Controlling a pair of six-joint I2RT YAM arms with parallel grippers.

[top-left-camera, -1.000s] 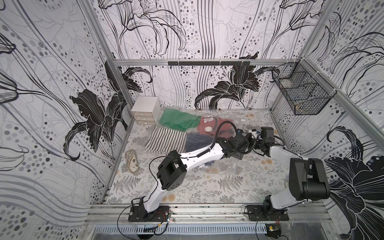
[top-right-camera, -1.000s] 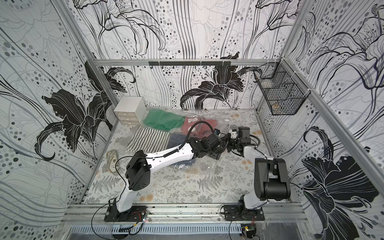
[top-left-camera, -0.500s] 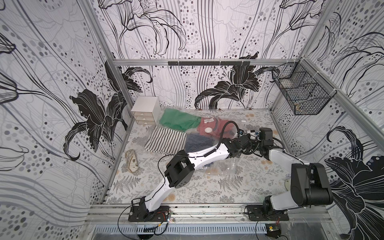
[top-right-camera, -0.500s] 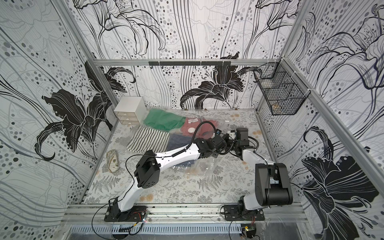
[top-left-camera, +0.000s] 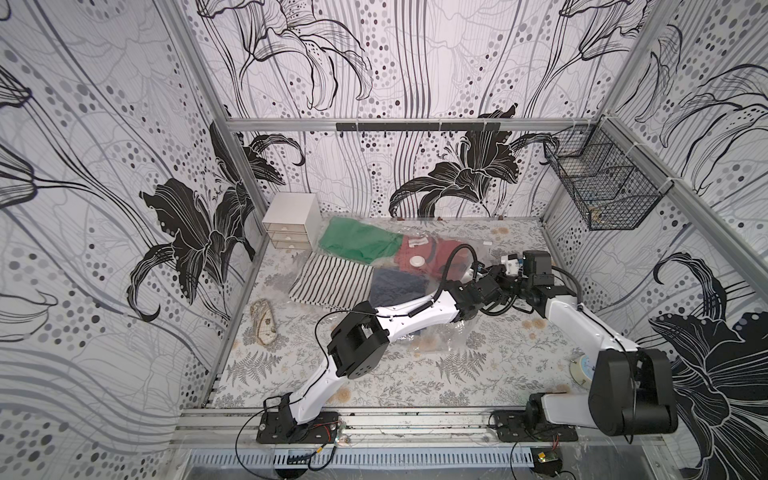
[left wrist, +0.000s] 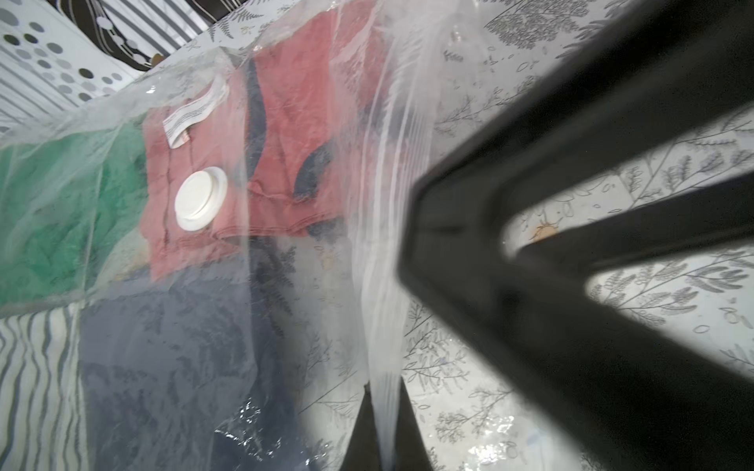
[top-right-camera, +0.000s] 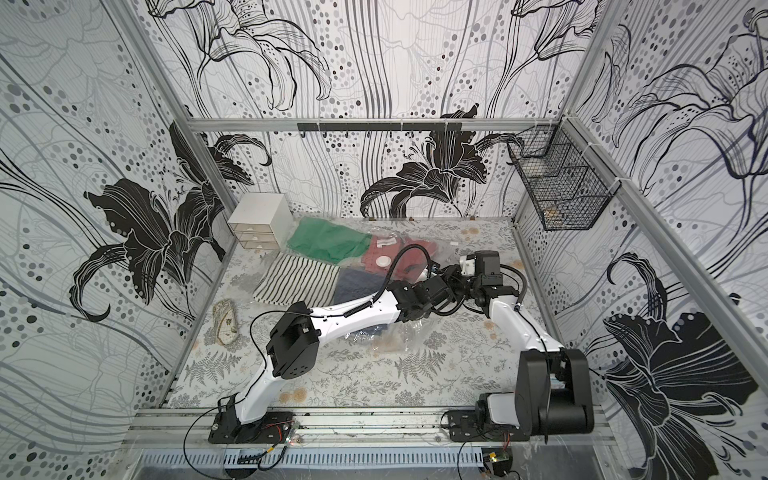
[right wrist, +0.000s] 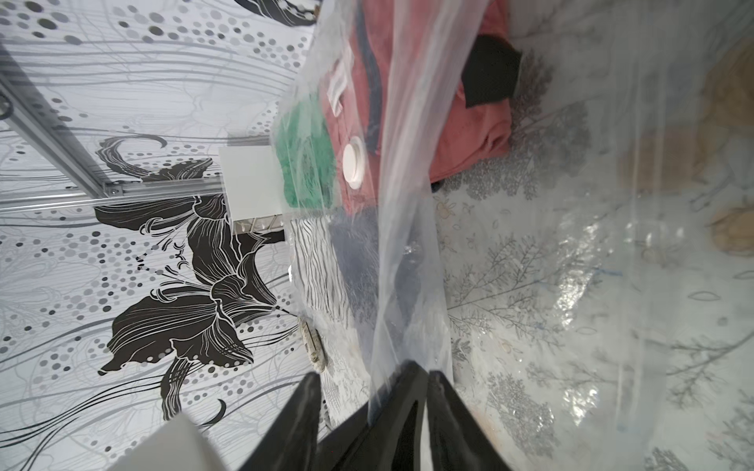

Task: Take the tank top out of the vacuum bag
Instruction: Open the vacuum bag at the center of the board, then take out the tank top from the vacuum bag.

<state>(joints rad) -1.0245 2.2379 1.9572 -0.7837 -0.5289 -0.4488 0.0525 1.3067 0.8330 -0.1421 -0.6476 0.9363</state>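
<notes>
Left claw (left wrist: 383, 444) pinches a fold of the large clear crinkly plastic vacuum bag (left wrist: 204, 346); right claw (right wrist: 363, 379) spread beside it

The fern-printed worktop (top-left-camera: 415, 382) carries the vacuum bag (top-left-camera: 365, 249), which spreads leftward and toward the back wall from the left gripper (left wrist: 383, 416). Past the bag's far end, well apart from that gripper, stands a white drawer unit (top-left-camera: 291, 222). A patterned pouch (top-left-camera: 264, 322) lies far to the gripper's left. A pale disc (top-left-camera: 582, 368) lies to its right, nearer the front.
</notes>
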